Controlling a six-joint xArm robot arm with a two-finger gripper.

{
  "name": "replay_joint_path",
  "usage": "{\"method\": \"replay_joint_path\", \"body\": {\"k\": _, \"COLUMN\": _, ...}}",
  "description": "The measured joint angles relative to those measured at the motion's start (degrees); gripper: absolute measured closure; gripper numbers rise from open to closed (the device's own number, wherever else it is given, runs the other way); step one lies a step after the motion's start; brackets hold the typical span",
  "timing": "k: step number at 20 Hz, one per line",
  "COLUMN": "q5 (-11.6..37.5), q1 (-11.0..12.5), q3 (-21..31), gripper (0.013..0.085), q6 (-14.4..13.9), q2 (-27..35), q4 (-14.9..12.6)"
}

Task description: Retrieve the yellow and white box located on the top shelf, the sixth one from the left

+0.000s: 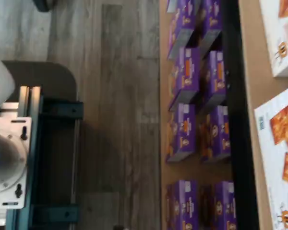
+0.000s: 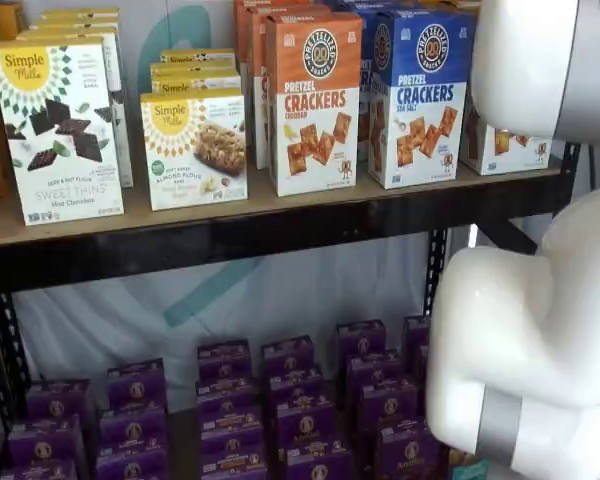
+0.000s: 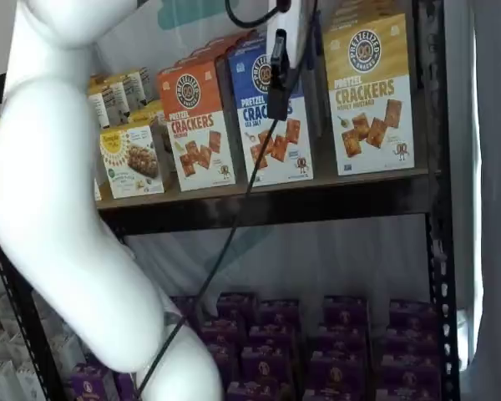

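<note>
No box is held: the gripper (image 3: 277, 79) is hung wide open before the blue-topped box (image 3: 296, 146), beside the yellow and white box (image 3: 369, 100) on the top shelf (image 3: 334, 185). Approach is judged in hand; a sideways shift, then a reach in, is called for.

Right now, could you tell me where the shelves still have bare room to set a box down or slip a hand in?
On the top shelf, a bare strip of board runs in front of the boxes. A narrow gap separates the orange-topped box from the almond flour box. The yellow and white box stands apart from the blue-topped box. The purple boxes below are crowded.
</note>
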State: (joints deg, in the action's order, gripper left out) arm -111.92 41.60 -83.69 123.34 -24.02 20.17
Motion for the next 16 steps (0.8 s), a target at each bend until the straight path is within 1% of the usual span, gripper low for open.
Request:
{"method": "replay_joint_path", "body": {"k": 5, "q5": 0.1, "q1": 3.1, "q3": -1.8, "gripper": 0.013, "q6": 0.4, "q2": 0.8, "q4": 4.8}}
{"method": "replay_joint_path", "body": {"k": 10, "q5": 1.4, "q1": 6.0, "q3": -3.2, "gripper": 0.013, "q6": 0.1, "q2": 1.6, "q4": 10.5}}
{"method": "replay_joint_path", "body": {"k": 13, "q5": 3.6, "q1": 6.8, "q3": -4.0, "gripper": 0.013, "q6": -0.1, "q2": 2.2, "q4": 12.9}}
{"method": "replay_joint_path", "body": {"k": 16, "q5": 6.9, "q1": 7.2, "q3": -4.4, "gripper": 0.013, "q6": -0.2, "q2": 2.8, "q4": 15.2}}
